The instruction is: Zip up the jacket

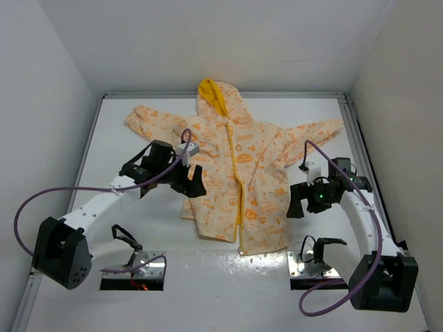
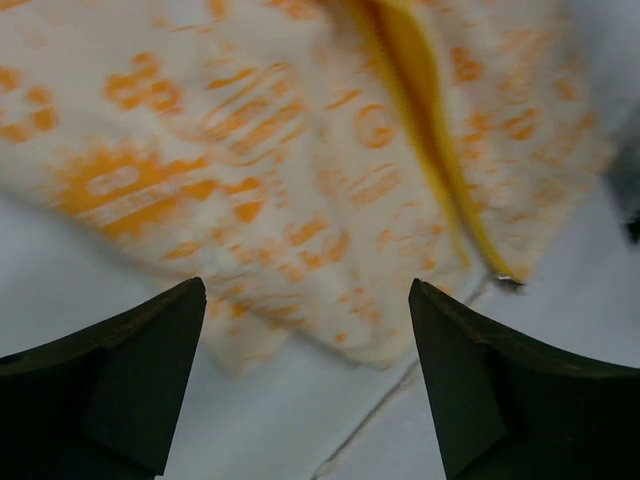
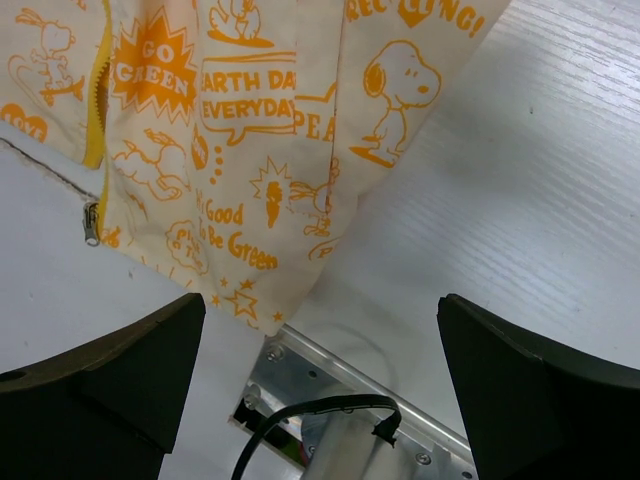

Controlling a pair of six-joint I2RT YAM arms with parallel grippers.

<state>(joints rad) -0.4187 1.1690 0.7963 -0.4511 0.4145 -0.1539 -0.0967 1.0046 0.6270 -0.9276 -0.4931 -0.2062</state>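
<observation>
Approach step: my left claw (image 1: 194,181) and right claw (image 1: 296,204) gape empty, flanking jacket (image 1: 239,173). Zipper pull (image 3: 91,225) sits ahead-left of right claw; next, left pinches jacket beside lower zipper, right staying still.

one jacket (image 1: 242,166) in the middle of the frame, with one hood (image 1: 211,93), one zipper (image 1: 239,200) and two sleeves: upper-left sleeve (image 1: 149,119), upper-right sleeve (image 1: 315,131). two arms, left arm (image 1: 104,200) at lower left and right arm (image 1: 367,214) at lower right, so two grippers: left gripper (image 1: 194,181), right gripper (image 1: 296,200). two purple cables, left cable (image 1: 41,195) and right cable (image 1: 378,235). two metal plates along the bottom: left plate (image 1: 149,261), right plate (image 1: 299,261). one table (image 1: 228,290).
</observation>
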